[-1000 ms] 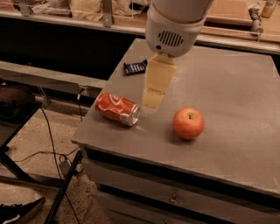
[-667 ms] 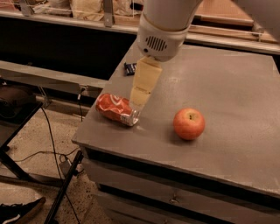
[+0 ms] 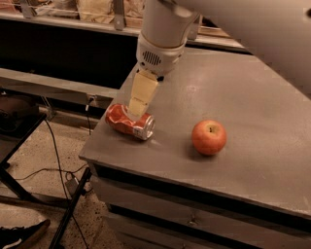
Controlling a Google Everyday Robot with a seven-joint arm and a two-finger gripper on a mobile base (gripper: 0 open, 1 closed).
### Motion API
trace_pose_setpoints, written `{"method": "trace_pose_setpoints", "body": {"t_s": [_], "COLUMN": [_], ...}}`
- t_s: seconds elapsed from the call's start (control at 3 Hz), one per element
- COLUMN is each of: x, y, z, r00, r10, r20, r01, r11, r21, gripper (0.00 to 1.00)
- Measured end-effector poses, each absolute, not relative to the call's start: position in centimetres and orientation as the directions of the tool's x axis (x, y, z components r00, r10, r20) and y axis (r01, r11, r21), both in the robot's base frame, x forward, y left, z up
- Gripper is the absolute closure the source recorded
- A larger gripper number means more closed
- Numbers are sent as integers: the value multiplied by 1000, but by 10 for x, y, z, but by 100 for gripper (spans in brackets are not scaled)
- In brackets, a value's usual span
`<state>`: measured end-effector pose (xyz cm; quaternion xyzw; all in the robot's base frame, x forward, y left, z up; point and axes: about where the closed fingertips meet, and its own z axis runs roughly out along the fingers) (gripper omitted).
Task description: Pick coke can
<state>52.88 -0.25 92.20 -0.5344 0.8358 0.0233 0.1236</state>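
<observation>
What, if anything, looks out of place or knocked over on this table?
The coke can lies on its side near the table's front left corner, not standing, with one silver end turned toward the apple. The end effector is just above the can. Nothing looks spilled.

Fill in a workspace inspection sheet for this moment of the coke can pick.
Surface: grey table, drawer fronts below its front edge.
Job's things: coke can lies on its side near the table's front left corner, silver end facing the apple.
Clutter: apple sits upright to the right of the can, apart from it.
Grippers: pincer is directly over the can's middle; contact cannot be judged.
Cables: black cable trails over the floor left of the table.
Surroundings: shelf with packaged goods behind; shoe on the floor.
</observation>
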Motion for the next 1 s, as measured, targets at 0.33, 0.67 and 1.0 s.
{"method": "trace_pose_setpoints", "body": {"t_s": [0.33, 0.67, 1.0], "x": [537, 542, 539], "y": [15, 37, 57], "z": [906, 892, 877], "r00": [-400, -389, -380], "r10": [-893, -908, -917], "r20": [-206, -155, -124], "r01": [-904, -913, -920], "r11": [421, 402, 388], "r21": [-74, -63, -53], "gripper": [0, 0, 0]}}
